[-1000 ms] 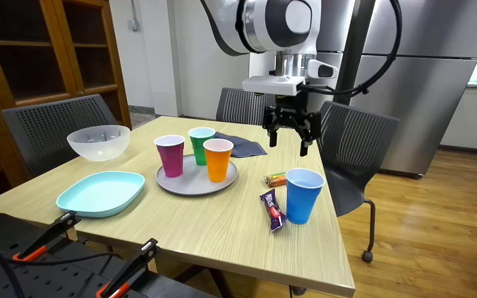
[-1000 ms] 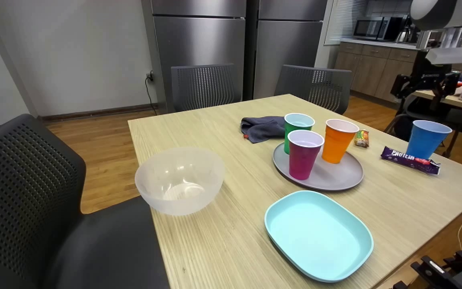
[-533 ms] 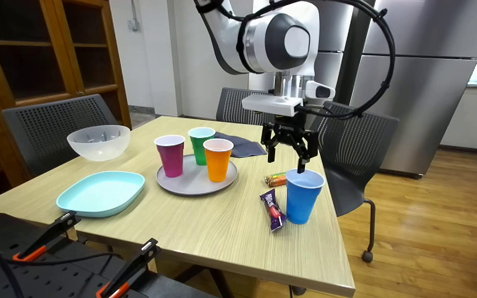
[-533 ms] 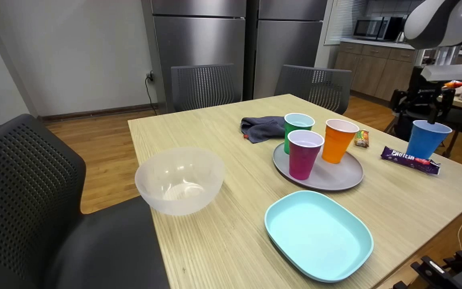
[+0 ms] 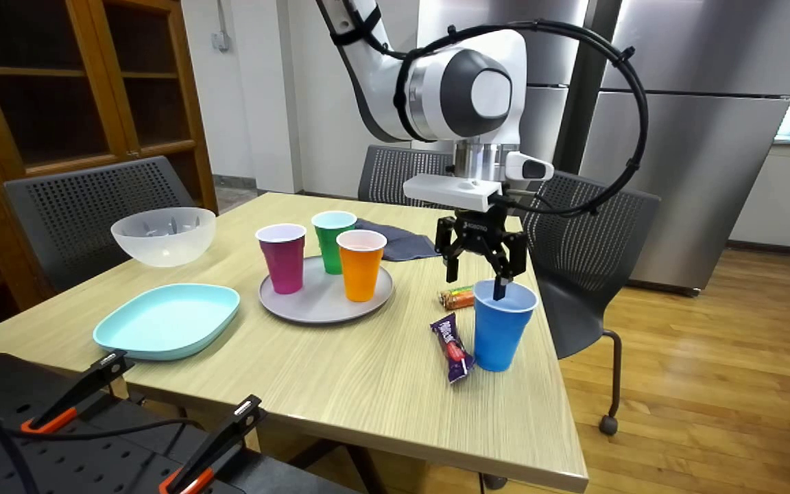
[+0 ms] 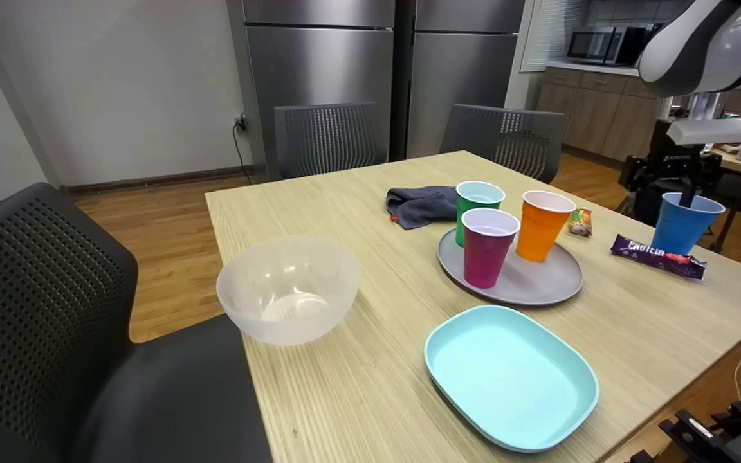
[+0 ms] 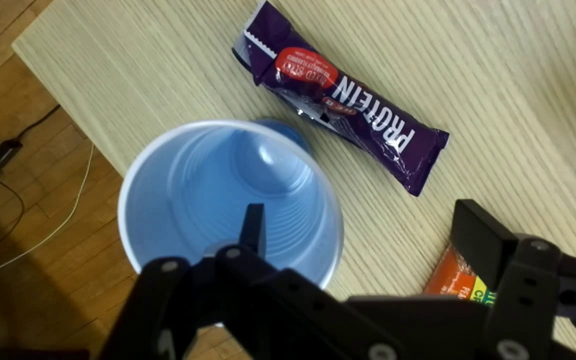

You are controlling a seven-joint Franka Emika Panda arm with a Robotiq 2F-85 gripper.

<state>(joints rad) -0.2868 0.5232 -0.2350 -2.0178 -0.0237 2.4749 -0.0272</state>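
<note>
Gripper (image 5: 475, 283): jaws spread wide, we see nothing pinched
Blue plastic cup (image 5: 503, 339): upright on the table (image 5: 381, 384), under one finger (image 7: 254, 227), rim between the jaws (other finger's outside, lol)
Mixed berry protein bar (image 7: 340, 97): flat, just beside the cup

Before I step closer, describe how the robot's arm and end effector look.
The Franka Panda arm is rounded and white, with dark grey panels and a silver wrist collar; a black cable loops outside it. The black end effector has two jointed fingers and small white lettering.
</note>
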